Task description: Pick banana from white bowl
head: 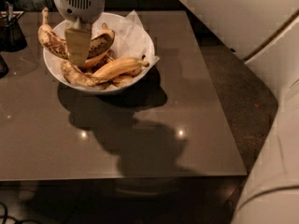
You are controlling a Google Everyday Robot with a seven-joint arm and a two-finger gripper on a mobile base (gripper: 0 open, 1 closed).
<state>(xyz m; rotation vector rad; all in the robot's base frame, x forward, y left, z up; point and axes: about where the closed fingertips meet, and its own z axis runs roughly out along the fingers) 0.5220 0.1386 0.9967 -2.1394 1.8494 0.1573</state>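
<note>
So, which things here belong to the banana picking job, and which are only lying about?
Job:
speckled banana
white bowl
gripper, above the bowl, at that banana's middle

Lying about:
other bananas in the bowl
paper lining
dark container, left of the bowl
table

Points the gripper [77,48] straight down at upper left, below a white wrist [79,1], pinched on the banana [50,40]. Fills the right edge with the white arm [275,181].
</note>
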